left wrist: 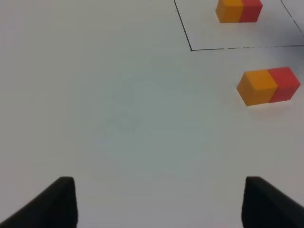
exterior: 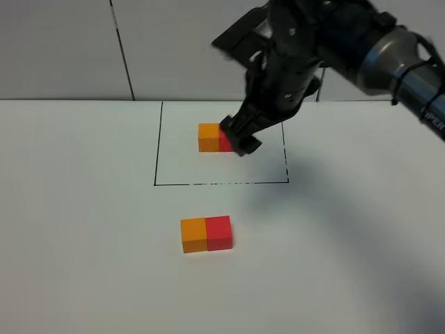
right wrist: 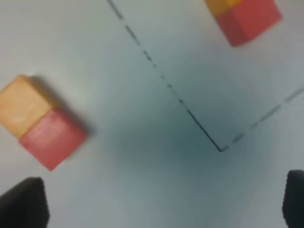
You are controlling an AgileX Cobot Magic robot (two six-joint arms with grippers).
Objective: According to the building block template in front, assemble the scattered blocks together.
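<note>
On the white tabletop point(exterior: 83, 229) we found two orange-red pairs. The building block template point(exterior: 214, 137) sat inside the thin black rectangle point(exterior: 221, 183), its orange and red cubes joined side by side. The scattered blocks lay just outside the rectangle's near line, and they were already together: the orange cube point(exterior: 193, 235) touched the red cube point(exterior: 219, 232), orange on the same side as in the template. We judged the assembly essentially done; what remained, as far as we could tell, was for the arm to clear away and perhaps a check of alignment, since the pair looked slightly turned against the drawn line. The right claw point(exterior: 241, 136) hung over the template's red end in the high view, well apart from the assembled pair and holding nothing; its wrist view showed its fingertips point(right wrist: 23, 202) spread wide with bare tabletop between them. The left claw point(left wrist: 159, 202) stood partly open and empty, its two dark fingertips point(left wrist: 59, 199) apart, with the assembled pair point(left wrist: 269, 85) lying well ahead of it and off to one side.
</note>
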